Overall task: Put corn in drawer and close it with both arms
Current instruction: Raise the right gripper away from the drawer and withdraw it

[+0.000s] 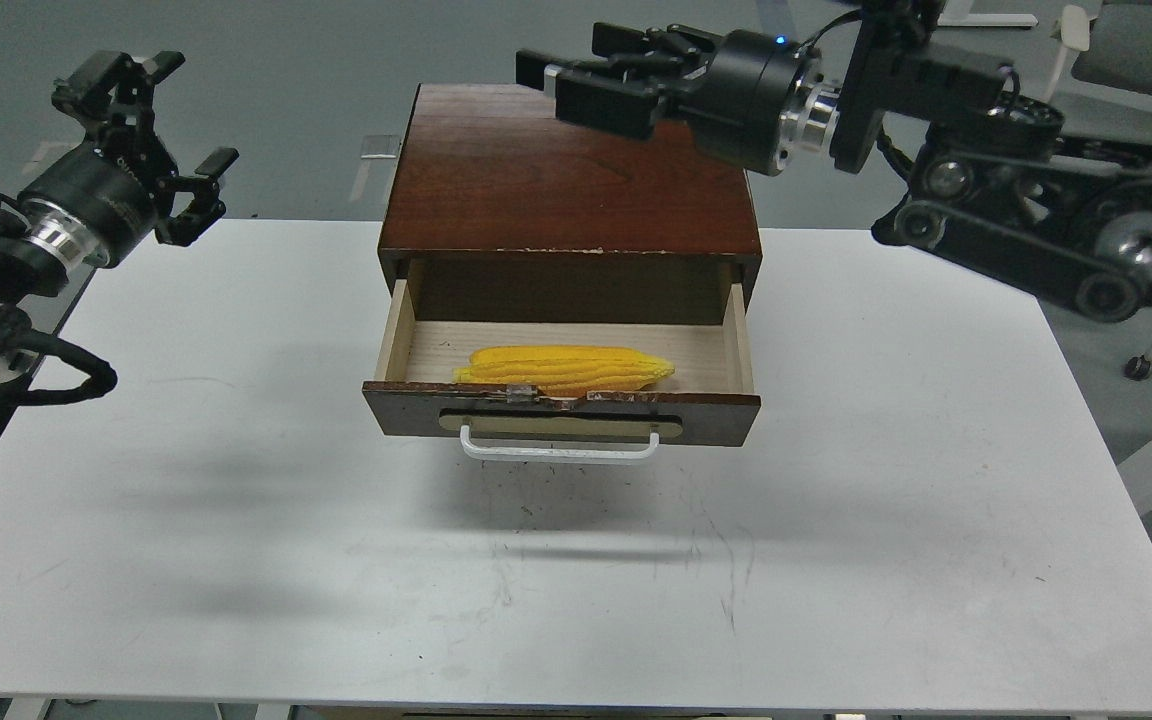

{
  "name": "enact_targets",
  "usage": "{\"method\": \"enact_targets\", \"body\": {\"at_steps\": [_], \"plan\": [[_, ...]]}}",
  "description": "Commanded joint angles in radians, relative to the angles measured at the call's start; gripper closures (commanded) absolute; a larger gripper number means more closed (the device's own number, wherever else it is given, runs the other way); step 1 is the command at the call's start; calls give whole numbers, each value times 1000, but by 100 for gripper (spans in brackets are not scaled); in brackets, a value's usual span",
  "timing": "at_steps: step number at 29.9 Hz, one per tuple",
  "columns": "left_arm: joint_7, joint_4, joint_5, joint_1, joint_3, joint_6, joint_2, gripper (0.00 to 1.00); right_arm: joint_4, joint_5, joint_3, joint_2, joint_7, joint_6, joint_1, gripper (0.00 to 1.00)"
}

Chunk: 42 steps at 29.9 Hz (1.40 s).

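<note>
The yellow corn (pixel 566 366) lies flat inside the open drawer (pixel 711 420), along its front wall, pointed end to the right. The drawer stands pulled out of the dark brown cabinet (pixel 566 170), its white bar handle (pixel 558 452) facing me. My right gripper (pixel 576 80) is raised above the cabinet's back edge, pointing left, its fingers apart and empty. My left gripper (pixel 168 140) hangs open and empty at the far left, above the table's back left corner, well away from the drawer.
The cabinet stands at the back middle of the white table (pixel 836 560). A grey chair (pixel 1136 45) is behind the table at the right. The right arm's links (pixel 1026 240) reach over the table's back right corner.
</note>
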Motion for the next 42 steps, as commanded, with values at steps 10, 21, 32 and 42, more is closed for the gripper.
{"method": "enact_targets", "body": {"at_steps": [10, 21, 32, 42], "plan": [[-90, -2, 313, -24, 4, 5, 62, 2, -229, 980, 31, -305, -3, 423, -164, 0], [-192, -174, 819, -37, -7, 140, 180, 2, -282, 1100, 84, -307, 6, 423, -367, 0], [-192, -470, 1095, -22, 13, 407, 371, 96, -308, 1099, 80, -311, 18, 423, -433, 0], [-192, -822, 1292, 50, 260, 796, 458, 100, -372, 1099, 78, -279, 18, 383, -480, 7]]}}
